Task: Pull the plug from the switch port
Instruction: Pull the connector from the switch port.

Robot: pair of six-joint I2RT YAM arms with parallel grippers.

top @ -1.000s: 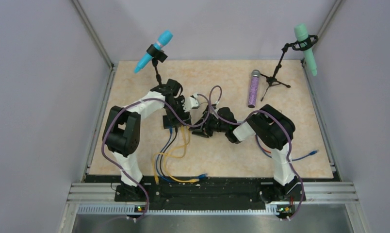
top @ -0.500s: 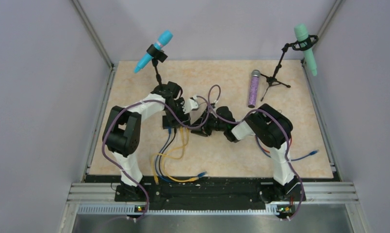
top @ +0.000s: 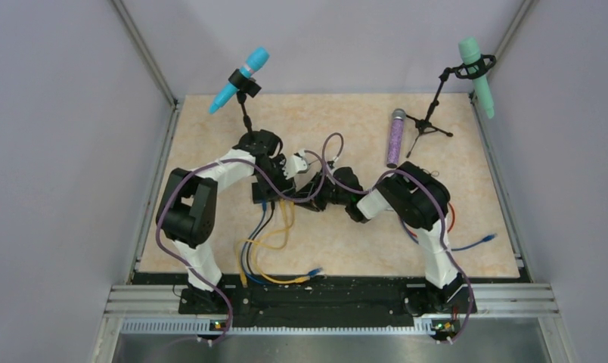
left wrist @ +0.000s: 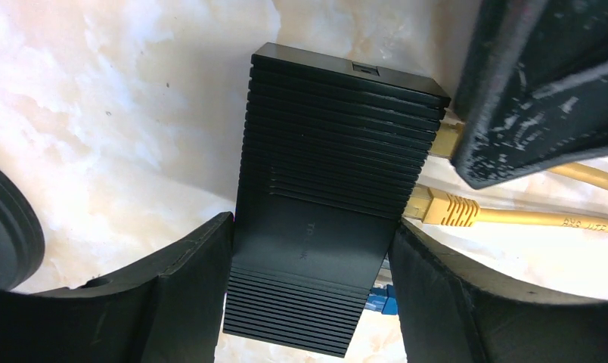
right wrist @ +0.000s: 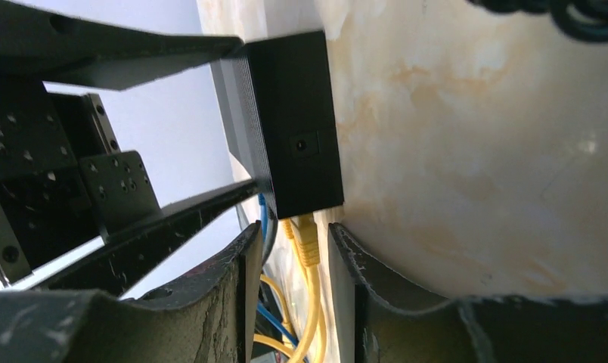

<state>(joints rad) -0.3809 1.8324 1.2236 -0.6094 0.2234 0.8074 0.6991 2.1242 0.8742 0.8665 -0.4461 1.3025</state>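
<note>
The switch (left wrist: pixel 331 181) is a flat black ribbed box lying on the table, mostly hidden under the arms in the top view (top: pixel 263 195). My left gripper (left wrist: pixel 310 227) is shut on its two long sides. Two yellow plugs (left wrist: pixel 441 208) and a blue plug (left wrist: pixel 380 299) sit in its sockets. My right gripper (right wrist: pixel 293 231) is open and its jaws stand on either side of a yellow plug (right wrist: pixel 307 238) at the switch's end, with a gap on both sides. In the top view the left gripper (top: pixel 274 178) and the right gripper (top: pixel 310 198) meet at the switch.
Yellow and blue cables (top: pixel 267 242) trail from the switch toward the near edge. A blue microphone on a stand (top: pixel 239 79) is behind the left arm. A purple microphone (top: pixel 395 138) lies at the back right beside a green one on a stand (top: pixel 476 64). A loose blue cable (top: pixel 479 242) lies at right.
My right gripper has barely moved. My left arm has shifted slightly and its gripper has closed on the switch.
</note>
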